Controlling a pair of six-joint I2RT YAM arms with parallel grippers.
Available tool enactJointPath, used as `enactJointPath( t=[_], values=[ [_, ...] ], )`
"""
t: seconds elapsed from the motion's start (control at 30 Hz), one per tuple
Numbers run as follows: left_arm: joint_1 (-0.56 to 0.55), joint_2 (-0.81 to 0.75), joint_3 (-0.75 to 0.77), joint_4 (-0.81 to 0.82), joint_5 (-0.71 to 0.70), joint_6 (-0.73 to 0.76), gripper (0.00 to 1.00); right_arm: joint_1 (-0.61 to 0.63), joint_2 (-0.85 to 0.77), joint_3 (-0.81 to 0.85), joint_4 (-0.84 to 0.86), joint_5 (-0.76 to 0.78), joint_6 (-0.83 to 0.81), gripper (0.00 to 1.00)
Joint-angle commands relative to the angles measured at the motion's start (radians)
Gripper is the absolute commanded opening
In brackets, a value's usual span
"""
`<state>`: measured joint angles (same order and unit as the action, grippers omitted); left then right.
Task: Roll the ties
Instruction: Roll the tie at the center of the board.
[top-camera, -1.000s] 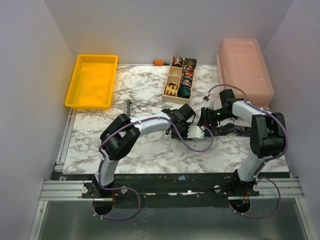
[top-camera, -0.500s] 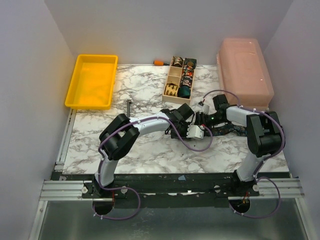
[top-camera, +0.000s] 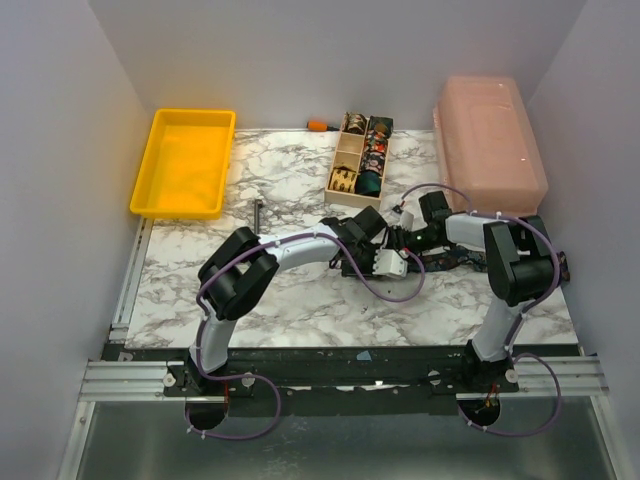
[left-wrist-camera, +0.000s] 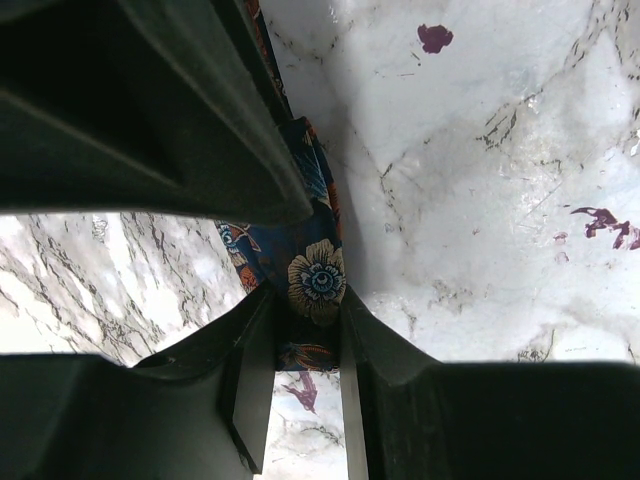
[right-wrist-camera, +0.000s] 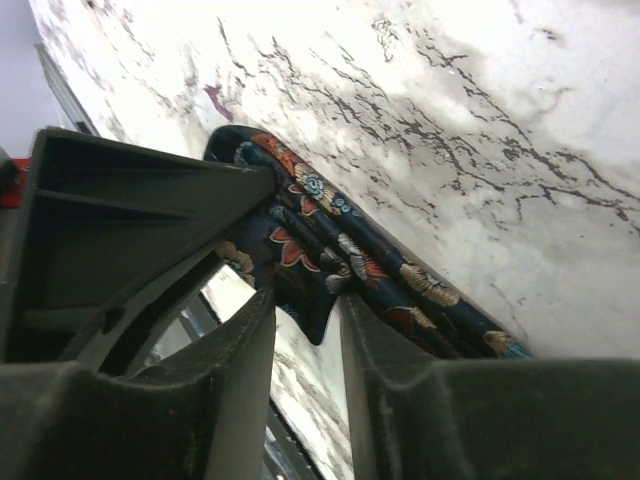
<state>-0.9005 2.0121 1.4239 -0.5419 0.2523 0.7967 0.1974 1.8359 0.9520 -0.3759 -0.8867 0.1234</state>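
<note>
A dark floral tie (top-camera: 470, 262) lies as a strip on the marble table, running right from the table's middle. My left gripper (top-camera: 385, 254) is at its left end. In the left wrist view the left gripper (left-wrist-camera: 305, 302) is shut on a folded bunch of the floral tie (left-wrist-camera: 318, 278). My right gripper (top-camera: 405, 238) is right against the left one. In the right wrist view the right gripper (right-wrist-camera: 305, 302) is shut on the tie (right-wrist-camera: 352, 250) near its pointed end, which hangs between the fingers. Several rolled ties sit in the wooden box (top-camera: 343, 160).
A yellow tray (top-camera: 150, 175) stands at the back left, a pink lidded bin (top-camera: 490, 140) at the back right. A dark T-shaped tool (top-camera: 258, 214) lies left of the box. An orange-handled tool (top-camera: 318, 125) lies behind the box.
My right gripper has moved left along the tie until it sits against the left gripper. The left gripper has stayed in place on the tie's end.
</note>
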Motion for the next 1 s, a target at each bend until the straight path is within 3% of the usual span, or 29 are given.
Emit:
enactJointPath(
  t=[0.0, 0.13, 0.27, 0.4, 0.73, 0.97],
  values=[
    [0.012, -0.017, -0.010, -0.004, 0.026, -0.008, 0.30, 0.008, 0.030, 0.003, 0.016, 0.018, -0.008, 0.27],
    [0.024, -0.025, -0.010, -0.003, 0.040, -0.027, 0.34, 0.008, 0.029, 0.032, 0.000, 0.035, -0.013, 0.01],
    [0.056, -0.073, -0.029, 0.016, 0.102, -0.064, 0.56, 0.009, -0.007, 0.045, 0.013, 0.028, 0.011, 0.00],
    [0.093, -0.137, -0.072, 0.096, 0.197, -0.115, 0.67, 0.010, 0.014, 0.054, -0.003, 0.029, 0.000, 0.00],
    [0.093, -0.043, 0.025, 0.128, 0.269, -0.244, 0.77, 0.011, 0.048, 0.051, 0.004, 0.056, -0.010, 0.00],
    [0.087, -0.001, 0.010, 0.148, 0.264, -0.281, 0.78, 0.011, 0.051, 0.046, 0.013, 0.061, -0.006, 0.01]
  ],
)
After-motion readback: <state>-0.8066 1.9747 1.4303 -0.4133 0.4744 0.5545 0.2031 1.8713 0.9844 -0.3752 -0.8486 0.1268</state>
